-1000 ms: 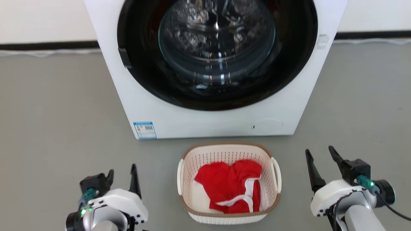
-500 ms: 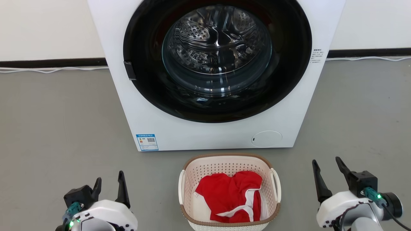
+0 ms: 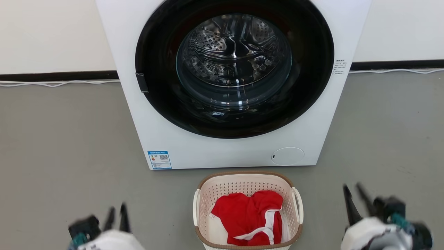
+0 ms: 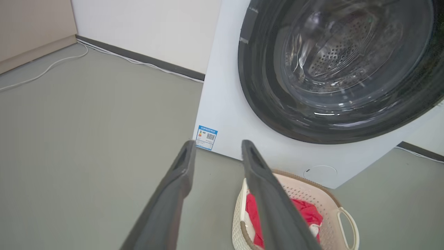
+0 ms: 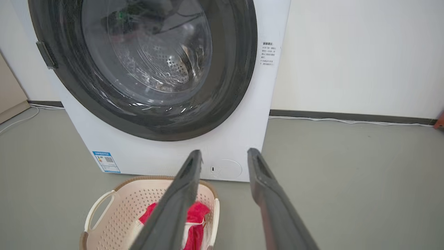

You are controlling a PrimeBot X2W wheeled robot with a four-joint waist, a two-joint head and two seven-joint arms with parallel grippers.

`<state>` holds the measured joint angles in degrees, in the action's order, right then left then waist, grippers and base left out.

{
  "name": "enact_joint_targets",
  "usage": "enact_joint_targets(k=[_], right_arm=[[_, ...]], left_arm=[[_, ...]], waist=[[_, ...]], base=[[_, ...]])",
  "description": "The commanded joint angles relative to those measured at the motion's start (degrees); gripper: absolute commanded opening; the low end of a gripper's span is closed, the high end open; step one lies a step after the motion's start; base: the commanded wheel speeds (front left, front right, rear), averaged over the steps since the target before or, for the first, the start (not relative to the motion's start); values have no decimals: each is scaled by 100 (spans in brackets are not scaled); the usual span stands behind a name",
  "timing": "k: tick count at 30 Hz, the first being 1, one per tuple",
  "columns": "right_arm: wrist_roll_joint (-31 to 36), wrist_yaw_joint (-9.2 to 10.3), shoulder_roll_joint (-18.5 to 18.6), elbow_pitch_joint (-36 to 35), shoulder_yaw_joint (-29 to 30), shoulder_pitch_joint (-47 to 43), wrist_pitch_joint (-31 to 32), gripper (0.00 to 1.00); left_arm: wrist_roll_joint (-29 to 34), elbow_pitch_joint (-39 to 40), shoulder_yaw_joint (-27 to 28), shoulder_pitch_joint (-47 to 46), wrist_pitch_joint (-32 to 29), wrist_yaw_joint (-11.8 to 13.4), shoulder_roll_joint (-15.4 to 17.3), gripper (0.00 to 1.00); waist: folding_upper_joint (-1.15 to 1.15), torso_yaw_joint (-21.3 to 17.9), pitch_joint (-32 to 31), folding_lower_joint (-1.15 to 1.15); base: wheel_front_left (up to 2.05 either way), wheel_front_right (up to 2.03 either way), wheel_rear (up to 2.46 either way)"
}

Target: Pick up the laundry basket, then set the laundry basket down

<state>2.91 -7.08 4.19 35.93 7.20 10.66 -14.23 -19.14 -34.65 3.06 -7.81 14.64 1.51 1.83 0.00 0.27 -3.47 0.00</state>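
Grey floor (image 3: pixel 62 139) runs back to a pale wall (image 3: pixel 52 34), and I look at it through the cameras. My left pincer (image 3: pixel 117 211) sits at 7 o'clock of the head view and is blurred there. In its own wrist view the two dark fingers (image 4: pixel 171 194) stand apart, with nothing held between them. My right pincer (image 3: pixel 351 194) is at 5 o'clock, blurred too. In its wrist view its fingers (image 5: pixel 274 208) are also apart and grip nothing. Both pincers point toward 12 o'clock, and each one is well apart from the basket.

Between them, at 6 o'clock, the laundry basket (image 3: pixel 242 184) stands upright on the floor; its near edge is cut by the bottom of the picture. It has a brown rim (image 3: pixel 248 172) and one white loop handle (image 3: pixel 196 205) at 9 o'clock, another at 3 o'clock. Inside lies a red garment (image 3: pixel 246 215) with white trim.

Near the basket, toward 12 o'clock, with a strip of floor between, stands a white washing machine (image 3: pixel 236 152). Its round dark door (image 3: pixel 159 104) has a glass centre, and through it I see the metal drum (image 3: pixel 234 52). A blue label (image 3: pixel 159 159) is at 7 o'clock of the front, a round cover (image 3: pixel 287 156) at 5 o'clock. A black skirting (image 3: pixel 59 75) and a white cable (image 3: pixel 59 83) follow the wall.
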Motion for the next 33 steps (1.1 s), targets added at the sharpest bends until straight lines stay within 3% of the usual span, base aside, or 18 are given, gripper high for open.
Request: enact_joint_targets(k=[1,10,15,33], right_arm=[[0,0,-27,75,1,-90,9,0],[-480,-1,-65,95,58,-176,174,0],[-873,-3,-68,-19,28,-207,235,0],[-2327,-9,-79,-406,-14,-266,518,0]], left_arm=[[0,-80,-1,80,0,0,-16,0],[-380,-80,43,171,-138,-48,-28,0],[-676,19,44,181,-210,-84,-22,0],[-1788,370,86,184,-520,-220,-1,0]], waist=[[0,0,0,0],[0,-1,6,13],[0,-3,31,1],[0,-7,89,0]], base=[[0,0,0],[0,0,0],[0,0,0],[0,0,0]])
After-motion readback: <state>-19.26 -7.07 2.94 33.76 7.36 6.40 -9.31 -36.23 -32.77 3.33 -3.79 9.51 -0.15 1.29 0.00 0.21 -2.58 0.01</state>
